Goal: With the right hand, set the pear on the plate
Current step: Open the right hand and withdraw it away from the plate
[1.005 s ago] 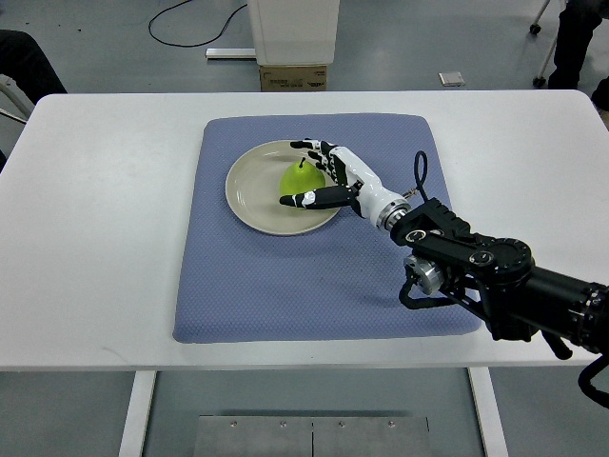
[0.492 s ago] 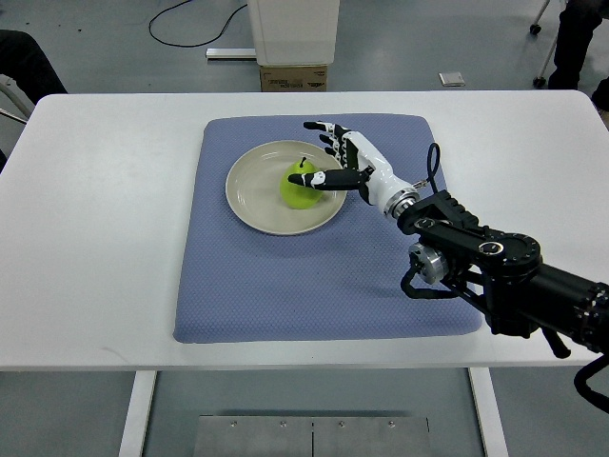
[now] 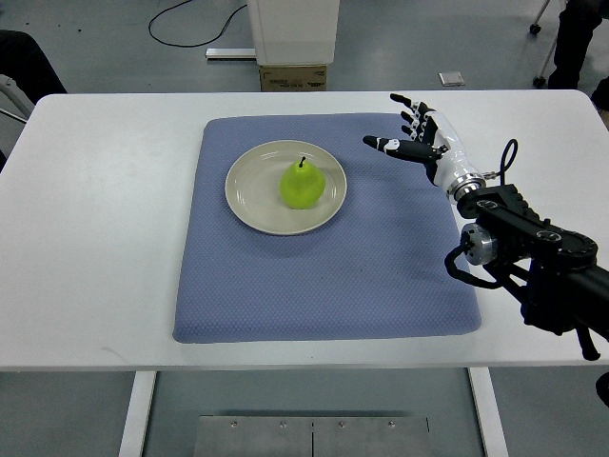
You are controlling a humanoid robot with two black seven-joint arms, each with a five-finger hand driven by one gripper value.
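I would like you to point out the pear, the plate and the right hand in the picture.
pear (image 3: pixel 303 186): top view, middle of its green body.
plate (image 3: pixel 249 190): top view, bare surface left of the pear.
right hand (image 3: pixel 421 143): top view, middle of the hand, fingers spread.

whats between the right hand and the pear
Top view: only the plate's rim and a bare strip of blue mat lie between the open right hand and the pear.

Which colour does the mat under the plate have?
The mat is blue-grey with a fine dotted texture, seen best in the top view; the plate on it is beige.
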